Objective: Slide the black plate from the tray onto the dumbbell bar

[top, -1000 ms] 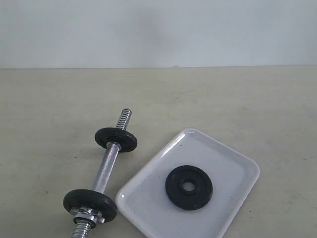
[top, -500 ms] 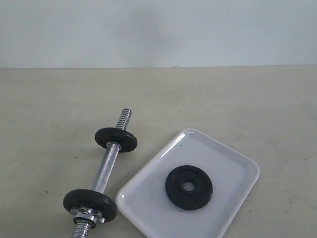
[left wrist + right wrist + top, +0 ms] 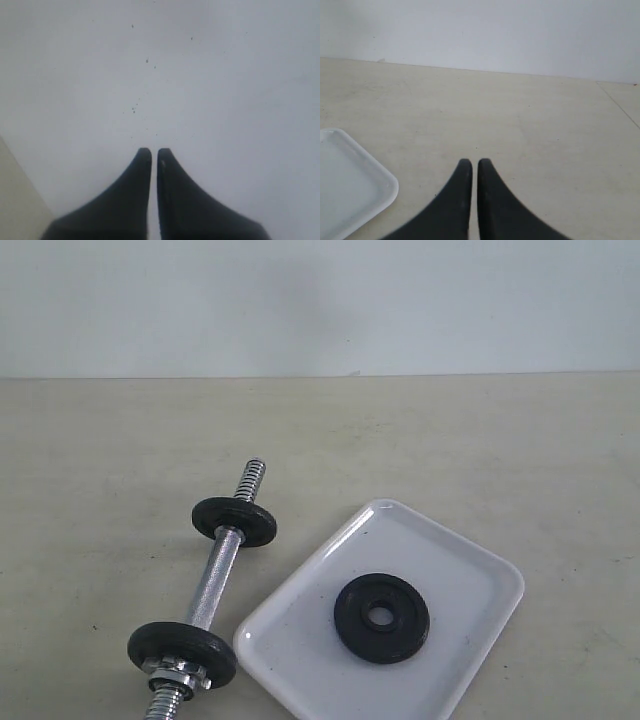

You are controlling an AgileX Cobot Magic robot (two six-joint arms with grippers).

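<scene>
The black plate (image 3: 381, 618) lies flat in the white tray (image 3: 455, 565) at the front right of the exterior view. To its left lies the chrome dumbbell bar (image 3: 215, 578), with a black disc (image 3: 234, 522) near its far threaded end and another (image 3: 181, 653) near the front, held by a silver nut (image 3: 176, 674). No gripper shows in the exterior view. My left gripper (image 3: 150, 151) is shut with nothing in it, facing a pale speckled surface. My right gripper (image 3: 470, 162) is also shut and empty, above the table beside a corner of the tray (image 3: 380, 197).
A pale wall (image 3: 320, 305) rises behind the beige table (image 3: 480, 440). Bare tabletop stretches behind the bar and the tray. The bar's front end runs off the lower edge of the exterior view.
</scene>
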